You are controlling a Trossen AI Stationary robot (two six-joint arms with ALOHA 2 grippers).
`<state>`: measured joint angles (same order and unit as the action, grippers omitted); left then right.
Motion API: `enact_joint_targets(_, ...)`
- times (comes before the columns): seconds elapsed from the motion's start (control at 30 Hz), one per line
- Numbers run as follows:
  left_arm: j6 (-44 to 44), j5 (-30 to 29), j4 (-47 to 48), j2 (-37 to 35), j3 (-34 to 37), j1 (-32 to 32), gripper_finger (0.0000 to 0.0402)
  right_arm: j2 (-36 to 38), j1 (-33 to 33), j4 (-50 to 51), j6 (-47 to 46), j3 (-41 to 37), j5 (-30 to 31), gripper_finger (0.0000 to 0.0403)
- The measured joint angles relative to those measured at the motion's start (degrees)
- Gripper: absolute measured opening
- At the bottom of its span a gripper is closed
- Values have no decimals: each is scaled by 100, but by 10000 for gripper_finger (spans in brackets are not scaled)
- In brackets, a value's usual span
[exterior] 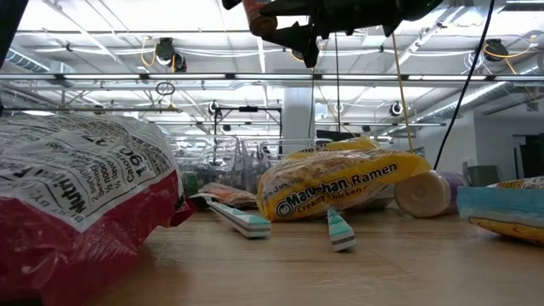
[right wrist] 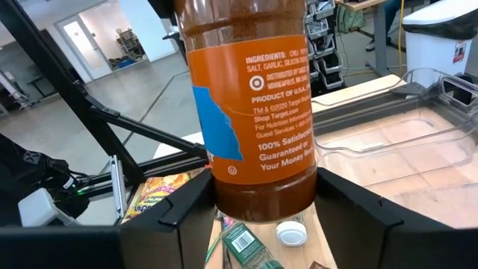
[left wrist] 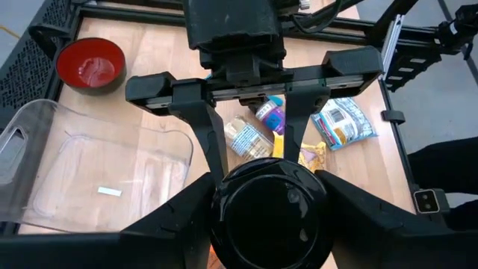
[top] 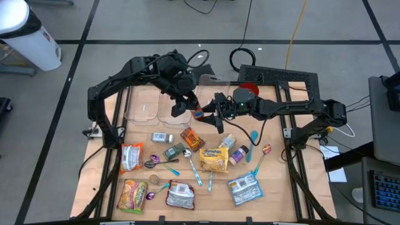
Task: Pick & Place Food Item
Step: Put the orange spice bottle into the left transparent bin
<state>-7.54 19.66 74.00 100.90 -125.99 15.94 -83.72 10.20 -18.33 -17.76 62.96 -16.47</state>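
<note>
Your spice jar [right wrist: 250,112], a smooth clear cylinder of rust-brown powder with a glossy black lid [left wrist: 269,220], hangs above the table between both grippers. The right gripper [right wrist: 254,213] is letting go of its base; the left gripper [left wrist: 258,190] pinches its lid end. Beyond them lie clear plastic trays [left wrist: 112,179] and a round red bowl [left wrist: 91,65].
</note>
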Motion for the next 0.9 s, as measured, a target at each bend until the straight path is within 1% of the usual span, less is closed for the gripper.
enact_joint_targets(0.17, -218, 15, 215, -10, 0, -4, 207, 0, 30, -18, -148, 0, -52, 238)
enact_joint_targets(0.27, -343, -96, 393, -44, 7, 4, 207, 12, 129, -81, -351, 7, -143, 253)
enact_joint_targets(0.33, -348, -143, 421, -121, 7, 28, 207, 36, 252, -90, -435, 9, -348, 262)
enact_joint_targets(0.47, -466, -492, 685, -295, 4, 96, 207, 148, 550, -60, -589, 9, -689, 275)
enact_joint_targets(0.57, -586, -837, 1026, -440, 4, 216, 207, 320, 783, -13, -626, 5, -945, 280)
enact_joint_targets(0.73, -783, -1289, 1435, -806, 4, 538, 207, 680, 1108, 48, -581, 5, -931, 279)
enact_joint_targets(0.9, -765, -1375, 1489, -1232, 4, 1001, 207, 981, 1419, 66, -556, 5, -927, 277)
